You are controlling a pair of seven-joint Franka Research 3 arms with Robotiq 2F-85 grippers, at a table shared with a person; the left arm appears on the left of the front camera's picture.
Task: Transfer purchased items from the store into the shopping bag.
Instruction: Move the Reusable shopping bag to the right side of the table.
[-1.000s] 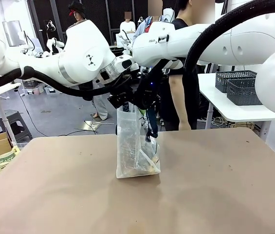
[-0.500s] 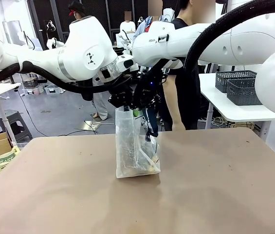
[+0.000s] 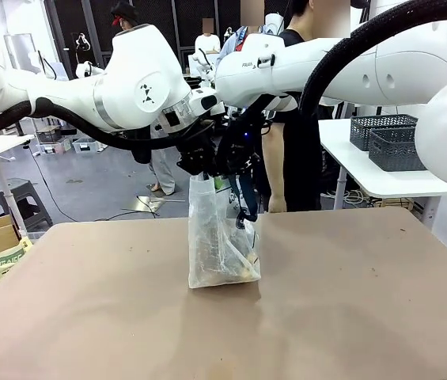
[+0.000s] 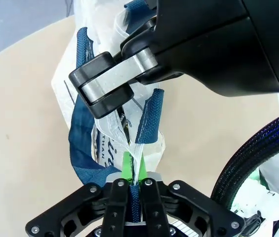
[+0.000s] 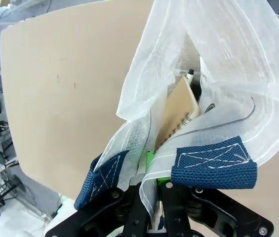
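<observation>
The front camera sat on the robot's side of the table [image 3: 365, 317], facing across it toward the person [image 3: 296, 158], the shopping bag [image 3: 219, 237] at middle distance. Both wrist cameras hung very close above that bag — the left looked down along the left gripper [image 4: 132, 173] onto its top, the right along the right gripper [image 5: 151, 180] into its opening. All three shared bag and tabletop.

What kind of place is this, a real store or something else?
Most likely a robotics lab, not a store: a bare worktable, stacked grey baskets on a side table, and cables across a concrete floor.
</observation>
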